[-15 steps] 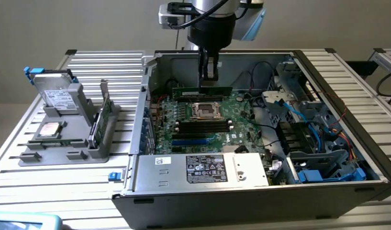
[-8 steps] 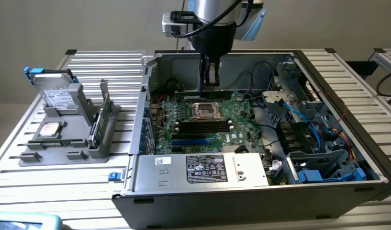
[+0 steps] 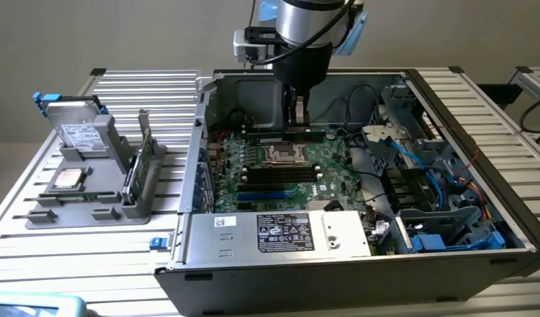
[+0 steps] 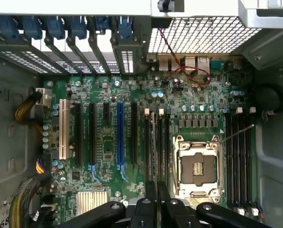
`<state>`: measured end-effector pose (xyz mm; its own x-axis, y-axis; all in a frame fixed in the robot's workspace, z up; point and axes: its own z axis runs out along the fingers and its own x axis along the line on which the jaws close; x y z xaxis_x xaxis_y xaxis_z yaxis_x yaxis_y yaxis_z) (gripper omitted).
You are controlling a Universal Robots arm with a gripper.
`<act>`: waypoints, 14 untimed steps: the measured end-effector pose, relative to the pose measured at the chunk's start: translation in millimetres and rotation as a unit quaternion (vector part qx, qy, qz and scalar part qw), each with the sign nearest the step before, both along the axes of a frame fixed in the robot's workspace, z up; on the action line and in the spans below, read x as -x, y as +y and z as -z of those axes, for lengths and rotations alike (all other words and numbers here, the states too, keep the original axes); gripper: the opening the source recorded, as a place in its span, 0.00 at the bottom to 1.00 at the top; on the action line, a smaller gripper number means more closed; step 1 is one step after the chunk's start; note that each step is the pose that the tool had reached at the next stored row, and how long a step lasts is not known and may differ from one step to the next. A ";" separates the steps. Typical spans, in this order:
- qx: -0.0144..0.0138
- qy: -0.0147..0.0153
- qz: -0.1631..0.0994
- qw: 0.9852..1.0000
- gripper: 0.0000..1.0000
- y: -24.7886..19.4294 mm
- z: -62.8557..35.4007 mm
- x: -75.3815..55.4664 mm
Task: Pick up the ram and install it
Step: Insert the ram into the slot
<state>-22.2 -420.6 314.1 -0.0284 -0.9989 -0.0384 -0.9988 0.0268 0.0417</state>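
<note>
The ram [image 3: 287,137], a thin green stick, hangs level under my gripper [image 3: 296,122] inside the open computer case. The gripper is shut on its upper edge. It hovers over the motherboard [image 3: 252,158] close to the silver processor socket [image 3: 281,156]. In the wrist view my gripper [image 4: 156,204] has its black fingers [image 4: 148,209] pressed close together, lined up along the black memory slots [image 4: 156,142] beside the processor socket [image 4: 197,166]. Whether the stick touches a slot I cannot tell.
The case walls [image 3: 208,99] surround the motherboard, and blue and black cables [image 3: 402,152] lie on the exterior view's right. A metal power supply box [image 3: 279,232] sits at the front. On the exterior view's left, a grey holder tray [image 3: 84,198] carries a hard drive [image 3: 80,132], a processor chip [image 3: 71,177] and an upright green card [image 3: 145,158].
</note>
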 end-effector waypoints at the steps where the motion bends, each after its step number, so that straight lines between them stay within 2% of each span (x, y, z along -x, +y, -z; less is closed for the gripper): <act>1: 0.000 0.000 0.000 1.000 0.14 0.0 1.8 -1.8; 5: 0.000 0.000 0.003 1.000 0.14 -0.2 9.2 -7.3; 11: 0.000 0.000 0.007 1.000 0.14 -0.7 20.0 -7.3; 14: 0.000 0.000 0.017 1.000 0.14 -0.7 25.5 -7.4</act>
<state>-14.9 -421.3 288.6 -0.0631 -0.9972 -0.0389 -0.9972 0.0615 0.0416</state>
